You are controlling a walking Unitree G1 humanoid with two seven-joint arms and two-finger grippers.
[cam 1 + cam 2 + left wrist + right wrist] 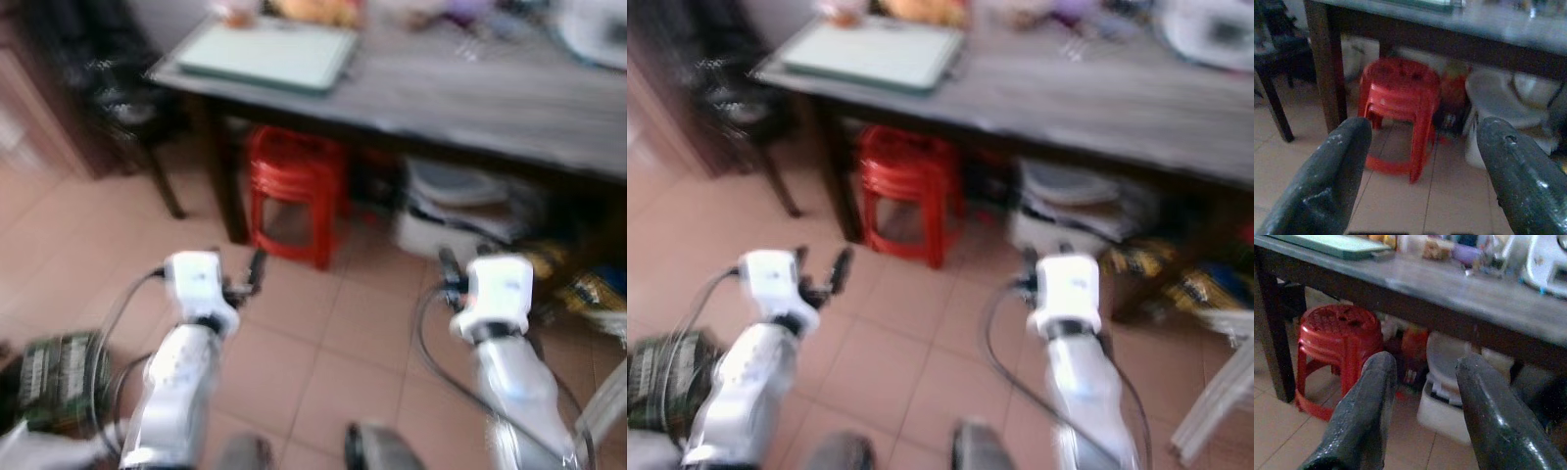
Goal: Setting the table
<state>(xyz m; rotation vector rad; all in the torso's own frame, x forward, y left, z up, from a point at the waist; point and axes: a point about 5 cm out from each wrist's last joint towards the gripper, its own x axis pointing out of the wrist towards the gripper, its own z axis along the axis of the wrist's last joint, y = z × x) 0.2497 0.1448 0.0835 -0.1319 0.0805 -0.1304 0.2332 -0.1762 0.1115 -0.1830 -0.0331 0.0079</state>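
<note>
A dark wooden table (pixel 470 93) stands ahead of me with a pale green mat (pixel 269 54) on its left end. Blurred items crowd its far side, among them a white boxy appliance at the right. My left gripper (pixel 245 279) is held at about table-top height over the tiled floor, short of the table, open and empty; its fingers (pixel 1327 171) frame a red stool. My right gripper (pixel 462 262) is also open and empty, level with the left, pointing under the table edge (pixel 1449 313).
Stacked red plastic stools (pixel 292 191) sit under the table by its front left leg (pixel 227 176). White tubs and bags (pixel 460 211) fill the space under the table at the right. A dark chair (pixel 118 98) stands to the left. A green object (pixel 59 377) lies at my lower left.
</note>
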